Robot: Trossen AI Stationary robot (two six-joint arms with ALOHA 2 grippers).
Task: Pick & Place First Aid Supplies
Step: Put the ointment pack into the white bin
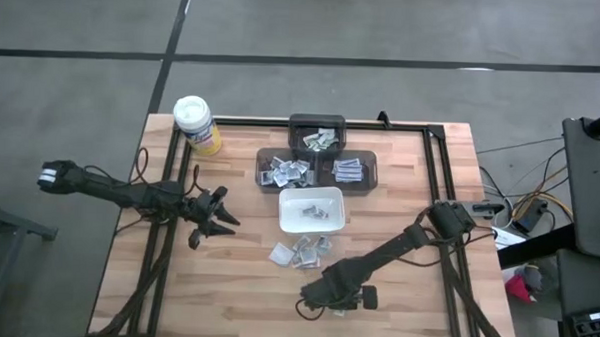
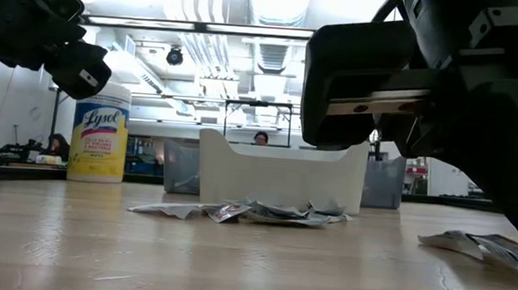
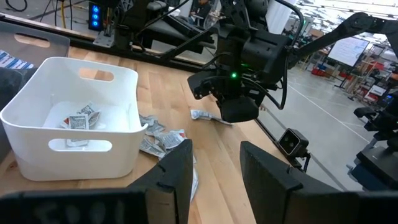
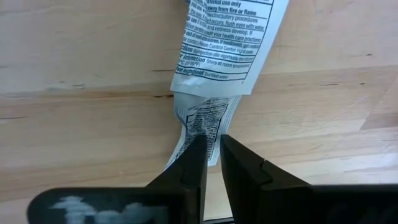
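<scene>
Jaws of the right arm point(image 1: 321, 294) drawn narrow, pinching the crumpled end of a packet point(image 4: 202, 121) low over the tabletop point(image 1: 396, 292) near its front edge. Second printed packet point(image 4: 224, 37) overlapping the first, touching it.

To do it well: hold the pinch firm on that thin end, lift straight up and slowly, and check that the overlapping one drops away and only a single packet rises. Then carry high enough to clear the rim of the white dish point(image 1: 283, 213) before letting go.

Left arm point(image 1: 213, 221) waiting above the left of the tabletop, jaws apart, holding nothing.

Loose packets point(image 1: 299, 253) scattered between the right arm and the dish. A few packets inside the dish. Behind it, three dark bins point(image 1: 372, 171), each with more packets. Yellow canister point(image 1: 196, 125) at the far left corner, well apart.
</scene>
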